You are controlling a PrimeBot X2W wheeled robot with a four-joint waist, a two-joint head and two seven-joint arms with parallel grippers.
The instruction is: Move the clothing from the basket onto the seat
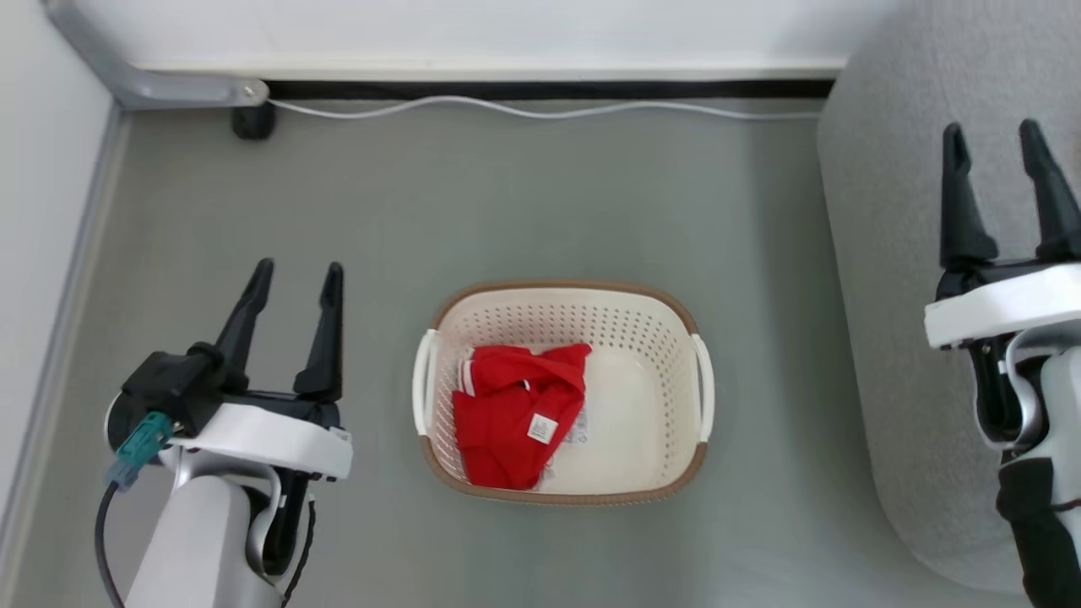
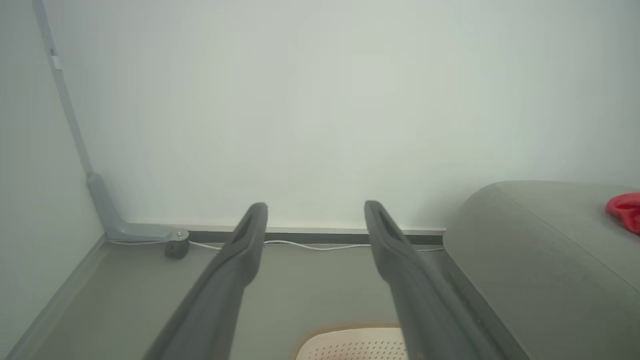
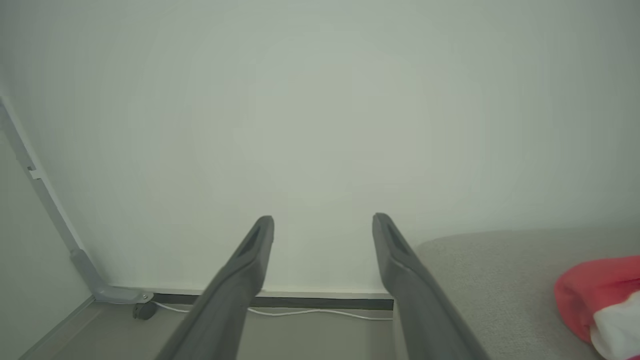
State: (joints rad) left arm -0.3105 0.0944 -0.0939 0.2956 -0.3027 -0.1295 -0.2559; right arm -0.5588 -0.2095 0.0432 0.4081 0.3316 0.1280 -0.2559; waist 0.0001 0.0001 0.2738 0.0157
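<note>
One red garment (image 1: 515, 414) with a small white label lies crumpled in the left half of the cream basket (image 1: 659, 333), which stands on the floor in the head view. A second red garment (image 3: 597, 295) with white trim rests on the grey seat (image 3: 500, 270), also glimpsed as a red garment (image 2: 625, 210) at the right edge of the left wrist view. My left gripper (image 1: 296, 283) hangs open to the left of the basket, holding nothing. Over the seat (image 1: 895, 253) my right gripper (image 1: 996, 139) is open and holds nothing.
A white cable (image 1: 540, 108) runs along the dark skirting at the back wall. A grey metal bracket (image 1: 152, 84) with a black foot sits in the back left corner. Grey floor (image 1: 549, 203) surrounds the basket.
</note>
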